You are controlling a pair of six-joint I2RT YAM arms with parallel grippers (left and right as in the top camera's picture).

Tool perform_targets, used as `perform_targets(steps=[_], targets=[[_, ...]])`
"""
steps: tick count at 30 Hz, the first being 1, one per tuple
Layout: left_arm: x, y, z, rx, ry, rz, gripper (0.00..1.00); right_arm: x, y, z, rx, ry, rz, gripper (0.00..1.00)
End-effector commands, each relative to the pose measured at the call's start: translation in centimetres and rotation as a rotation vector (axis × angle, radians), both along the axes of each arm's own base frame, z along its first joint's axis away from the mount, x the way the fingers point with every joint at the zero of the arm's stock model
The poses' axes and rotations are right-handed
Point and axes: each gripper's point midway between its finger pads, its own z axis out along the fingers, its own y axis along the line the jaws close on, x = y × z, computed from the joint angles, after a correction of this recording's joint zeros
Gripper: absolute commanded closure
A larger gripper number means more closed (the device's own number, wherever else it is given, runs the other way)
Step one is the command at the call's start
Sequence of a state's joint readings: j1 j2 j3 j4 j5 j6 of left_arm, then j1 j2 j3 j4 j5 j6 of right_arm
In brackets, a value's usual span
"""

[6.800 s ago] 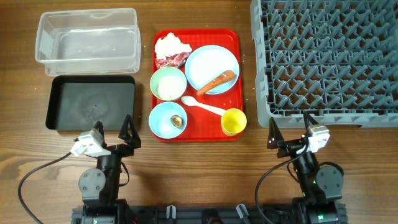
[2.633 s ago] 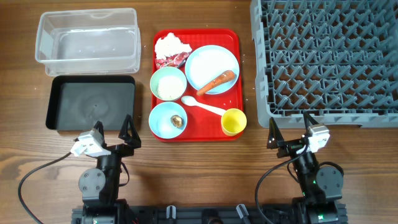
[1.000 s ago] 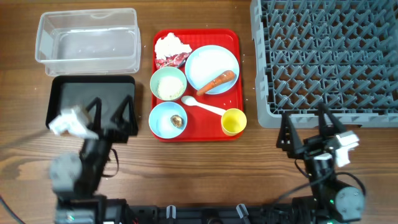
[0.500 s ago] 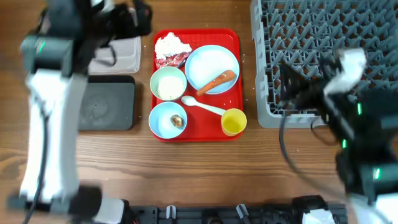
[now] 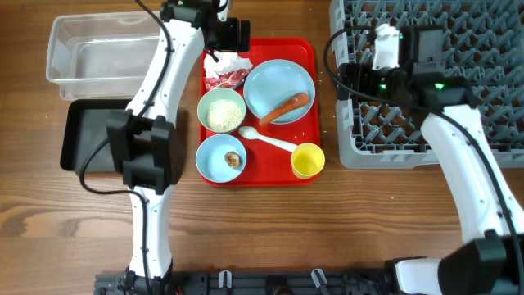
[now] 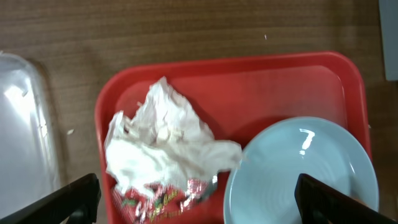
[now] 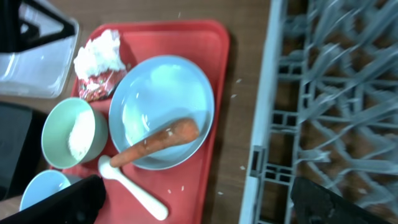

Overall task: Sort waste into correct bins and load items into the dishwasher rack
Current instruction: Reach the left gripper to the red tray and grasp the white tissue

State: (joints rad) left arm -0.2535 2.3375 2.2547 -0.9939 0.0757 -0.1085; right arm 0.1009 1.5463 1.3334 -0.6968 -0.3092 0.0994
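My left gripper (image 5: 225, 37) (image 6: 199, 208) is open and empty above the crumpled white tissue (image 6: 163, 140) (image 5: 232, 62) and red wrapper (image 6: 163, 200) at the red tray's back left. My right gripper (image 5: 350, 78) (image 7: 196, 208) is open and empty over the left edge of the grey dishwasher rack (image 5: 442, 74) (image 7: 336, 93). The light-blue plate (image 5: 274, 82) (image 7: 158, 99) holds the carrot (image 5: 286, 106) (image 7: 158, 142). The pale-green bowl (image 5: 222, 111) holds rice. The light-blue bowl (image 5: 217, 156) holds a brown morsel (image 5: 233, 159). The white spoon (image 5: 270, 141) and yellow cup (image 5: 308, 160) lie on the tray.
The red tray (image 5: 304, 51) sits mid-table. The clear tub (image 5: 98, 57) and the black tray (image 5: 86, 135) stand to its left. My left arm crosses over the black tray and the tub's right end. A few rice grains lie between the red tray and the rack.
Both arms have reached back from the table's front edge: the left over the tissue, the right to the rack's left edge. The objects have not moved.
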Motion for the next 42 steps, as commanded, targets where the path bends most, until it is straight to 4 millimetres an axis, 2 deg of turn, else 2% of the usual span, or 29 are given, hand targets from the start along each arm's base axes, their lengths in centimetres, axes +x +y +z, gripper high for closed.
perform_targets(steps=[1,3,5,8,14,17,19,20,22,23,24,25,27,29,35,39,42], targets=[[0.9,-0.1,-2.7,0.013,0.018,-0.015,0.00,0.0,1.4,-0.2,0.061,0.021,0.066,0.06],[0.8,-0.1,-4.9,0.023,0.056,-0.015,0.04,-0.2,1.4,-0.5,0.061,0.036,0.066,0.06],[0.8,0.2,-6.8,0.048,0.084,-0.008,0.13,-0.4,1.3,-0.7,0.061,0.048,0.065,0.07],[0.3,0.4,-8.7,0.054,0.131,0.002,0.23,-0.6,1.3,-0.8,0.060,0.059,0.065,0.07],[-0.4,0.5,-11.3,0.005,0.214,0.165,0.27,-0.9,1.3,-1.0,0.064,0.076,0.058,0.07],[-0.5,0.6,-13.2,0.005,0.238,0.182,0.27,-1.0,1.3,-1.0,0.072,0.086,0.045,0.07],[-0.7,0.6,-14.7,0.010,0.252,0.183,0.39,-1.0,1.3,-1.1,0.071,0.089,0.045,0.07],[-0.8,0.6,-15.2,0.013,0.258,0.183,0.55,-1.0,1.3,-1.1,0.071,0.090,0.045,0.08],[-1.1,0.7,-16.1,0.019,0.277,0.184,0.82,-1.1,1.3,-1.1,0.071,0.090,0.045,0.07],[-1.2,0.7,-16.2,0.022,0.283,0.184,0.91,-1.1,1.3,-1.1,0.071,0.090,0.045,0.07],[-1.4,0.8,-16.3,0.024,0.290,0.184,0.96,-1.1,1.3,-1.1,0.071,0.091,0.044,0.07],[-1.4,0.8,-16.2,0.024,0.292,0.184,0.96,-1.1,1.3,-1.1,0.071,0.090,0.045,0.07],[-1.2,0.6,-15.2,0.010,0.279,0.180,0.96,-1.1,1.3,-1.1,0.072,0.090,0.044,0.07],[-0.6,0.0,-12.5,-0.029,0.238,0.169,0.96,-1.0,1.3,-1.1,0.072,0.090,0.044,0.07],[0.9,-0.5,-2.0,-0.099,0.052,0.156,0.96,-1.0,1.3,-1.1,0.075,0.093,0.039,0.07],[0.6,-0.4,2.1,-0.119,-0.009,0.153,0.96,-1.1,1.3,-1.1,0.075,0.096,0.038,0.07],[0.3,1.4,5.0,-0.108,-0.051,0.186,0.96,-1.2,1.3,-1.2,0.075,0.099,0.039,0.07]])
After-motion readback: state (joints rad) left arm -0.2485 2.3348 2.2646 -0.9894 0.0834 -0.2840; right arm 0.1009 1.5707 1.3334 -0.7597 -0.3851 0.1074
